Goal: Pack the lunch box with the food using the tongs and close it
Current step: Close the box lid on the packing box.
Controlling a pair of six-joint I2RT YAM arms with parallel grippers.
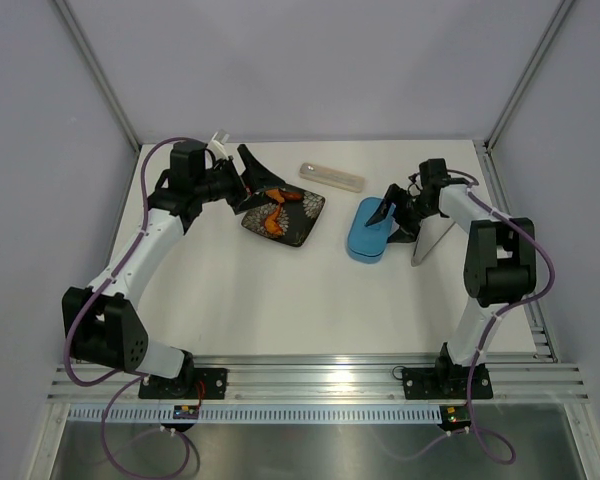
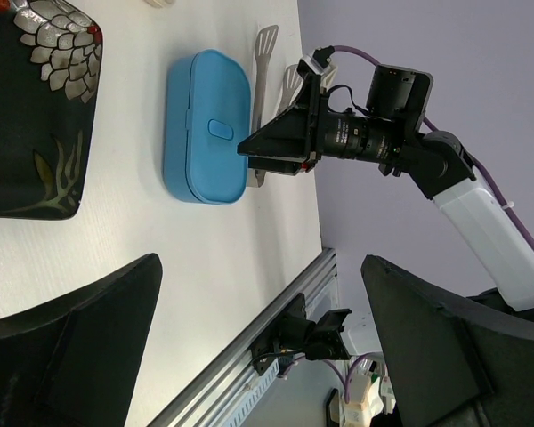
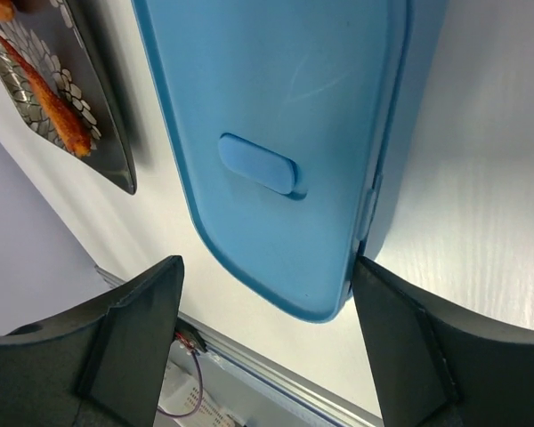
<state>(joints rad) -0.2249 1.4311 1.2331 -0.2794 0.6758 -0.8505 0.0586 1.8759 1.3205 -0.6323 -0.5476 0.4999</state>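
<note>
The light-blue lunch box [image 1: 365, 236] lies right of centre with its lid on, and it also shows in the left wrist view [image 2: 205, 124]. My right gripper [image 1: 385, 213] hovers over it, open. In the right wrist view [image 3: 267, 267] one finger sits against the near right edge of the box [image 3: 276, 107] and the other stands apart. The silver tongs [image 1: 427, 241] lie on the table just right of the box, their flat ends [image 2: 265, 44] beyond it. Orange food [image 1: 273, 220] [image 3: 44, 93] rests on the black patterned plate [image 1: 305, 226]. My left gripper [image 1: 255, 180] [image 2: 260, 267] is open and empty at the plate's far left edge.
A long translucent case [image 1: 332, 177] lies behind the plate and the box. White walls with metal posts close in the back and sides. An aluminium rail [image 1: 310, 375] runs along the near edge by the arm bases.
</note>
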